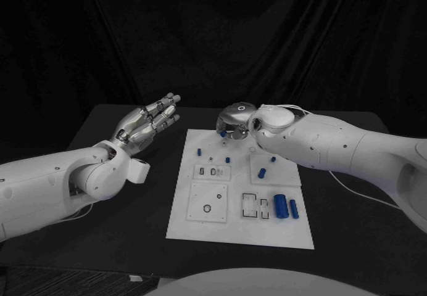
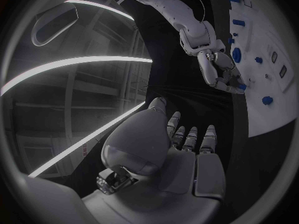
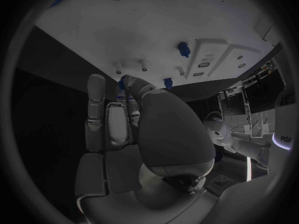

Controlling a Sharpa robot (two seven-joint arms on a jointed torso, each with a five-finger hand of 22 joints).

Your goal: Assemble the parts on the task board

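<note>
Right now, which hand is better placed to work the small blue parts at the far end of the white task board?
Right. The right silver hand hangs over the white task board's far edge beside a small blue part; the left silver hand is raised off-board, fingers apart.

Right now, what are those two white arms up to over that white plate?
They are putting small blue parts together on the task board. The right hand is bent down over the board's far edge, its fingertips at a small blue part there; whether it actually grips it cannot be told. The left hand is raised beside the board, fingers straight, holding nothing. Two long blue cylinders lie on the near part of the board.
</note>
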